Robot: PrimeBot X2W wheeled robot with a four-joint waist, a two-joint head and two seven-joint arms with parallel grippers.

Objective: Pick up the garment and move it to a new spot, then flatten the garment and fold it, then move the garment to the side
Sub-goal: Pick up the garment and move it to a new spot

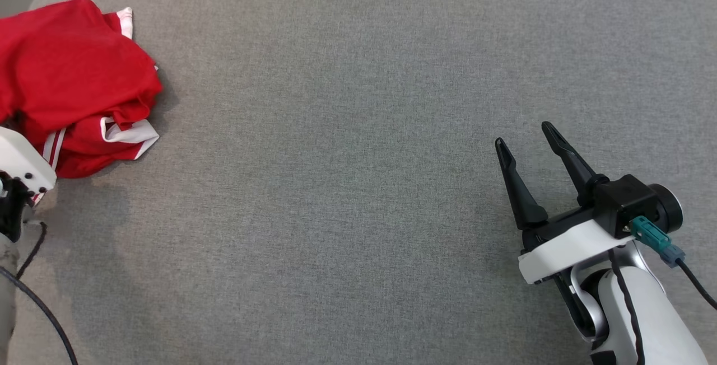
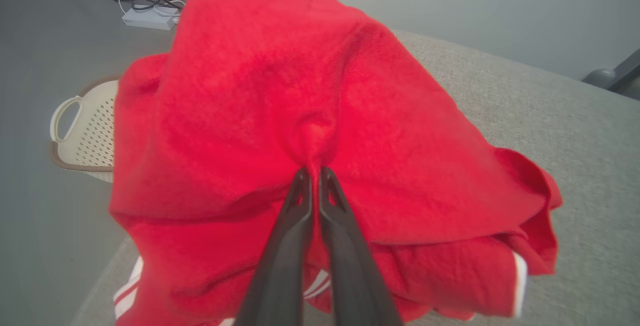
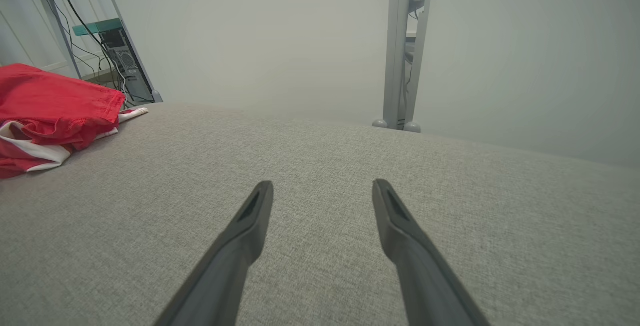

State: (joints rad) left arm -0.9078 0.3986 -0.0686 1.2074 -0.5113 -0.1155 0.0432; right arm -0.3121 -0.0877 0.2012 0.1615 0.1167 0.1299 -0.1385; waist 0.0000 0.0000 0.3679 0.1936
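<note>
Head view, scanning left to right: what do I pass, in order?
red garment → bare stretch of the grey padded table → right gripper, its fingers spread apart.

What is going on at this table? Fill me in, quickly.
The robot's left gripper is closed on a pinch of the crumpled red garment, which sits bunched at the far left corner of the grey table. The right gripper is open over the right side of the table, well away from the cloth. The garment is not yet flattened or folded.
</note>
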